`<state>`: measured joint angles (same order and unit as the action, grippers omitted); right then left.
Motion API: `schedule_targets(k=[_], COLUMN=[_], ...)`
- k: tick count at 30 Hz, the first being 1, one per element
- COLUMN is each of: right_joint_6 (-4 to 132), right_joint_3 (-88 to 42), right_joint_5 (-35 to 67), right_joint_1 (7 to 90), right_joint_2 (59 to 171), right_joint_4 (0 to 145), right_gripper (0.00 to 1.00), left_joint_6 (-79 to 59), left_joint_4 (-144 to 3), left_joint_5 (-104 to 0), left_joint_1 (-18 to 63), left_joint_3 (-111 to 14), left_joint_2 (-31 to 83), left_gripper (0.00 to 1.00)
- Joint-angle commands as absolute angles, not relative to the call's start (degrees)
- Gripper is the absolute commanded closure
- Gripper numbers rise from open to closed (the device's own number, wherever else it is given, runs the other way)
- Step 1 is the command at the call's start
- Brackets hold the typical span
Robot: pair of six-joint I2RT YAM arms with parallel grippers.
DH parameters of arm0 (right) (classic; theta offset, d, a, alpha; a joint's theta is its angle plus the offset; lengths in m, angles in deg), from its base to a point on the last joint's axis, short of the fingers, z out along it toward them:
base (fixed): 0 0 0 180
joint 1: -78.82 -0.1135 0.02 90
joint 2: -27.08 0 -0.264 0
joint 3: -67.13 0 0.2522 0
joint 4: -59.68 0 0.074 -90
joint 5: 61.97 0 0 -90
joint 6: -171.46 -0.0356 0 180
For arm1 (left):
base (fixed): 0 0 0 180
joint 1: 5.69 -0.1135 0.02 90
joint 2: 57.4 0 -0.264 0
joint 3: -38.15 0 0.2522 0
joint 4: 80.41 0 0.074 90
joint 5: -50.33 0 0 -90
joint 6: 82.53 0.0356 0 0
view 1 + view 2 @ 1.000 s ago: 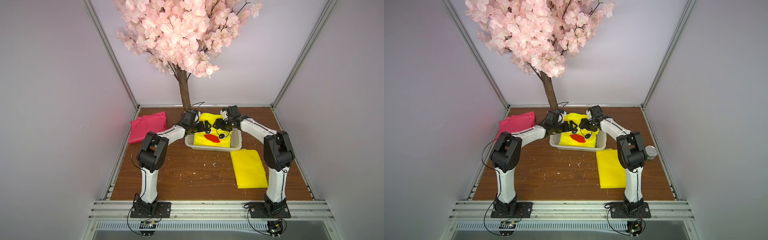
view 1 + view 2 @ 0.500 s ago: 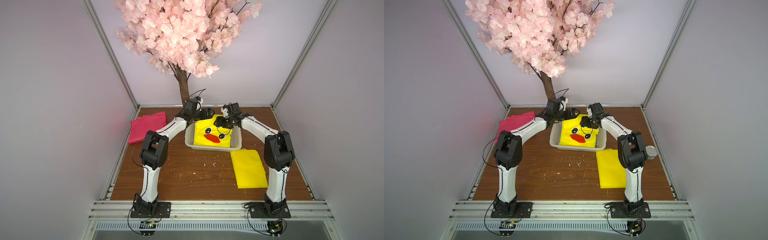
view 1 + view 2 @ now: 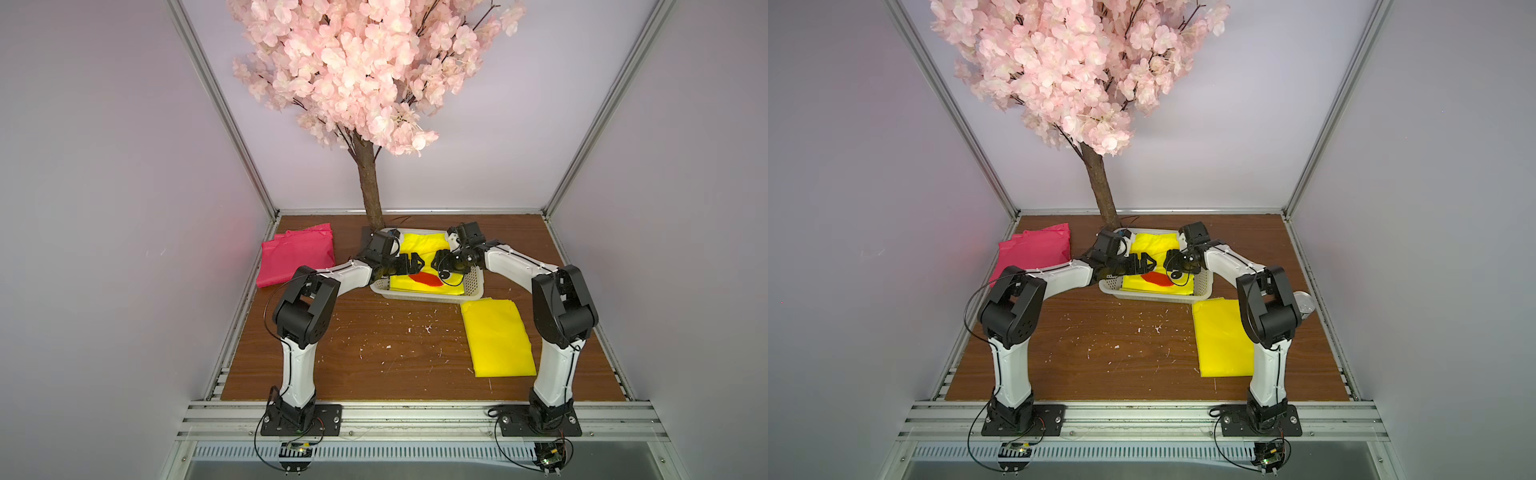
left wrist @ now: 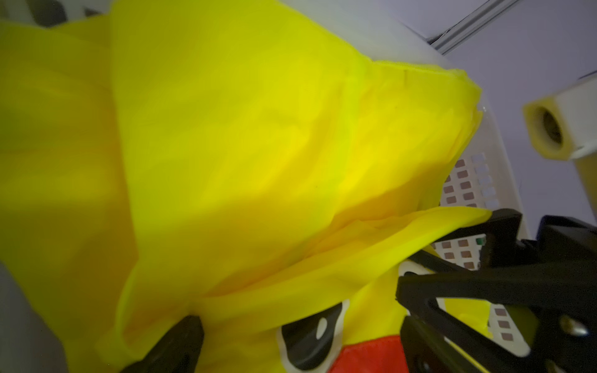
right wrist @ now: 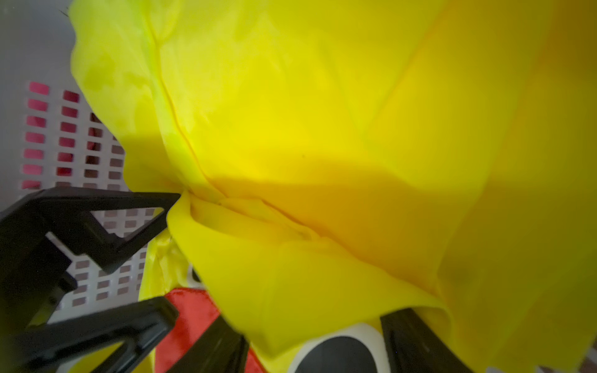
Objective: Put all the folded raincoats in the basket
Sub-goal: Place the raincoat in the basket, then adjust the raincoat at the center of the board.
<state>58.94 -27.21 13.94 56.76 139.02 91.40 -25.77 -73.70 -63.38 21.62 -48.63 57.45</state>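
The white perforated basket (image 3: 428, 297) (image 3: 1154, 296) stands at the back of the board, just in front of the tree. A folded yellow raincoat (image 3: 419, 245) (image 3: 1150, 245) with a duck face lies inside it. My left gripper (image 3: 417, 262) (image 3: 1150, 262) and right gripper (image 3: 436, 262) (image 3: 1168, 262) meet tip to tip low over its middle, hiding one of the duck's eyes. In the left wrist view the left gripper (image 4: 300, 342) is open over a duck eye. In the right wrist view the right gripper (image 5: 318, 345) stands open, with a raised fold of raincoat (image 5: 323, 97) between its fingers.
A pink folded raincoat (image 3: 297, 257) lies left of the basket. A plain yellow one (image 3: 496, 336) lies at the front right, beside the right arm. The tree trunk (image 3: 370, 187) rises right behind the basket's far left corner. White scraps dot the wooden board (image 3: 374, 345).
Half a second ago the left gripper was up by the tree trunk and the duck face showed. It has come back over the raincoat's middle, facing the right gripper, which moved little.
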Motion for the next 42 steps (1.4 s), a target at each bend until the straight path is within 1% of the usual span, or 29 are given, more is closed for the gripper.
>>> schedule_targets(k=[1, 4, 8, 11, 15, 18, 22, 28, 29, 33, 36, 38, 42], right_joint_6=[58.9, 59.0, 59.0, 59.0, 58.9, 58.3, 57.4, 56.1, 55.8, 54.6, 53.8, 52.7, 51.2], right_joint_3=[-29.2, -32.3, -37.0, -39.8, -41.1, -39.2, -33.6, -19.3, -16.5, -7.5, -0.7, 4.1, 10.7], right_joint_5=[12.6, 12.3, 11.7, 11.3, 10.8, 11.0, 11.3, 15.7, 15.9, 17.0, 17.6, 17.0, 16.1], right_joint_1=[56.5, 56.5, 56.6, 56.8, 57.0, 57.1, 57.6, 59.9, 60.7, 63.7, 67.0, 70.7, 77.6], right_joint_2=[137.8, 137.0, 135.6, 134.2, 131.6, 127.9, 121.1, 106.2, 103.4, 94.0, 87.9, 84.4, 80.6], right_joint_4=[94.4, 95.5, 96.3, 96.7, 97.7, 97.5, 96.8, 97.0, 97.3, 100.6, 103.4, 104.7, 106.0], right_gripper=[0.31, 0.31, 0.3, 0.3, 0.3, 0.3, 0.3, 0.29, 0.29, 0.29, 0.29, 0.29, 0.29], left_joint_6=[-26.0, -23.6, -20.5, -18.8, -18.5, -18.6, -17.9, -18.5, -18.9, -21.6, -22.4, -22.1, -22.6], left_joint_4=[-69.1, -64.2, -56.8, -52.7, -50.1, -49.4, -48.8, -49.5, -50.0, -52.0, -53.2, -53.5, -56.3], left_joint_5=[-62.5, -60.8, -58.4, -57.6, -58.6, -60.2, -62.4, -63.4, -63.3, -63.3, -63.6, -64.3, -66.6], left_joint_1=[22.6, 22.6, 22.5, 22.6, 22.5, 23.3, 25.9, 31.8, 33.2, 38.0, 41.6, 43.4, 45.0], left_joint_3=[-50.1, -56.9, -69.9, -77.4, -81.0, -79.0, -72.6, -61.0, -57.3, -50.0, -45.7, -43.8, -41.5], left_joint_2=[57.8, 57.8, 59.1, 59.7, 58.7, 56.1, 50.6, 40.5, 38.9, 34.2, 32.4, 32.7, 34.3], left_gripper=[0.0, 0.0, 0.0, 0.0, 0.0, 0.0, 0.0, 0.0, 0.0, 0.0, 0.0, 0.0, 0.0])
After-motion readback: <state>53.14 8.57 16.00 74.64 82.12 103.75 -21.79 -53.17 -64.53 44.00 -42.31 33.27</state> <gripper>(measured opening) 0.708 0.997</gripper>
